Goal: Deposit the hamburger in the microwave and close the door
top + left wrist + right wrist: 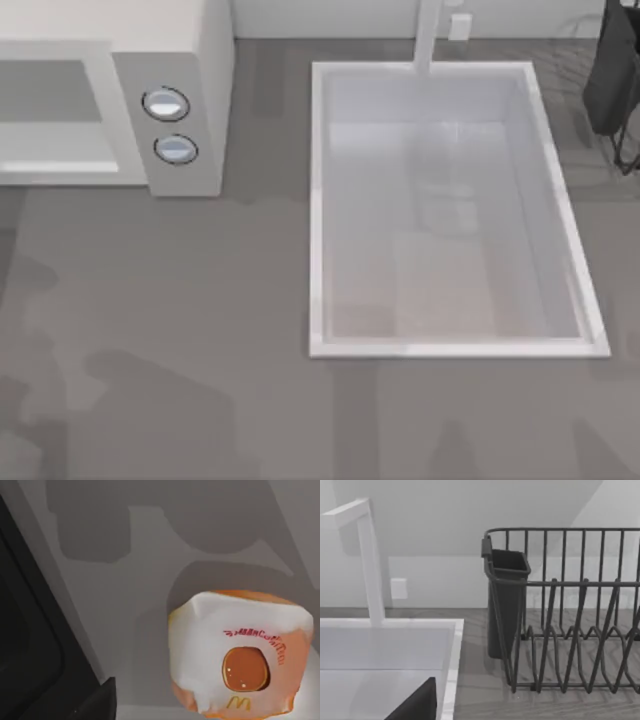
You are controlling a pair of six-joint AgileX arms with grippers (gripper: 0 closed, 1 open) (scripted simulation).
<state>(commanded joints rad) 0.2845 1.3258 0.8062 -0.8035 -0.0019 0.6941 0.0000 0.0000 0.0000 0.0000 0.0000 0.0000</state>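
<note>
The hamburger (240, 672), white-and-orange wrapped with a bun picture and red lettering, lies on the grey counter (150, 595) under the left wrist camera, while the top view shows the microwave (170, 110) at ten o'clock, left of the sink (318, 200); whether either arm's jaws are released or clenched cannot be told.
</note>
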